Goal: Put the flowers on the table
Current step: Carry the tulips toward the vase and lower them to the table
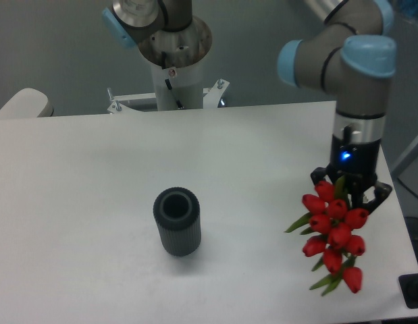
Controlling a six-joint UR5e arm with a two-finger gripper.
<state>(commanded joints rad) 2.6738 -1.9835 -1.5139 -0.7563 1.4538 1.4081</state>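
My arm is built of grey metallic tube sections with pale blue caps at the joints, and its round silver base carries a small red-and-white sticker. Just above the gripper I see a black wrist segment with a small blue light glowing on it. The gripper's fingers are black.

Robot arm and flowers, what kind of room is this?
Probably a robot lab: a robot arm holds red flowers over a plain white table, with only a grey vase on it.
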